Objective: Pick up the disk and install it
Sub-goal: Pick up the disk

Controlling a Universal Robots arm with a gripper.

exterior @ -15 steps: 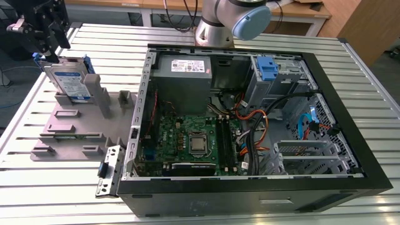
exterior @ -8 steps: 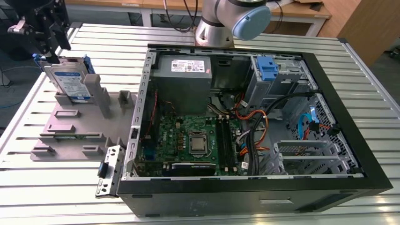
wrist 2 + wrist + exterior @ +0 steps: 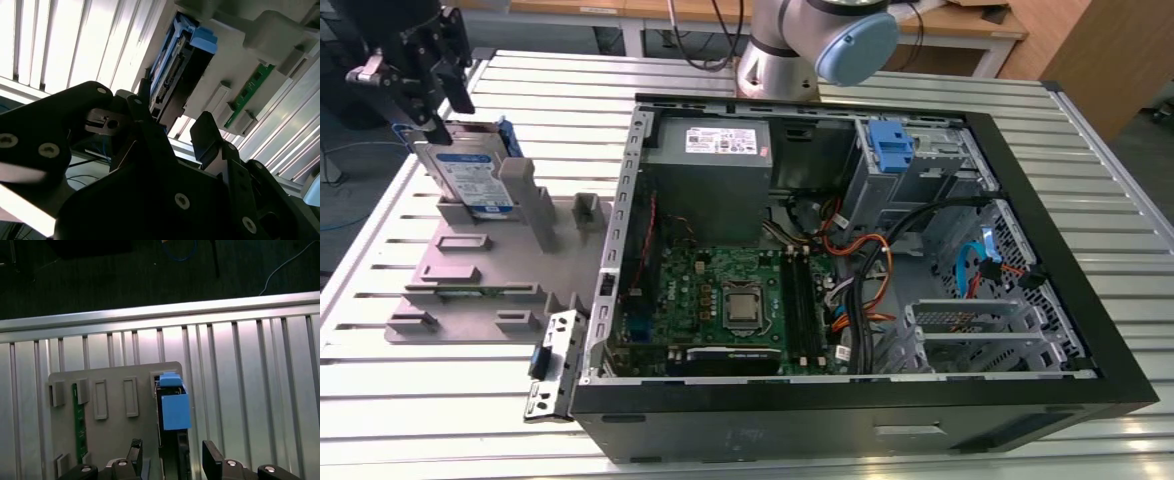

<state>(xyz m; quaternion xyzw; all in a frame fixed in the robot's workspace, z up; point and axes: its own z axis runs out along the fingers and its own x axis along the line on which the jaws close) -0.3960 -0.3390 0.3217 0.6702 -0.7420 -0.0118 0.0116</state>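
Exterior view, upper left of frame: one gripper (image 3: 440, 110) hangs just above the one disk (image 3: 474, 180). There are two jaws, spread wide and holding nothing. In both wrist views the gripper (image 3: 172, 447) (image 3: 172, 112) has a jaw on each side of the line of the disk's thin edge. I cannot tell whether either touches it.

The disk stands on end in a slot of the single grey fixture plate (image 3: 494, 265), which lies flat on the slatted metal table (image 3: 400, 400) at left of frame. Its long axis looks upright. The white-and-blue label face is turned toward the frame's right and the camera. In the second wrist view the disk (image 3: 172, 80) shows its connector end facing the gripper. In the first wrist view the disk (image 3: 175, 410) is seen edge-on, with its blue rail uppermost.

One green circuit strip (image 3: 467, 290) lies in the plate, lower left of the disk.

Centre to right of frame: one open computer case (image 3: 854, 410) lies on its side. Inside are one grey power supply (image 3: 720, 150) at upper centre, one green motherboard (image 3: 720, 300) below it, and one blue bracket (image 3: 891, 148) on the metal cage at upper right.

Top centre: the arm's base (image 3: 781, 65) stands behind the case.
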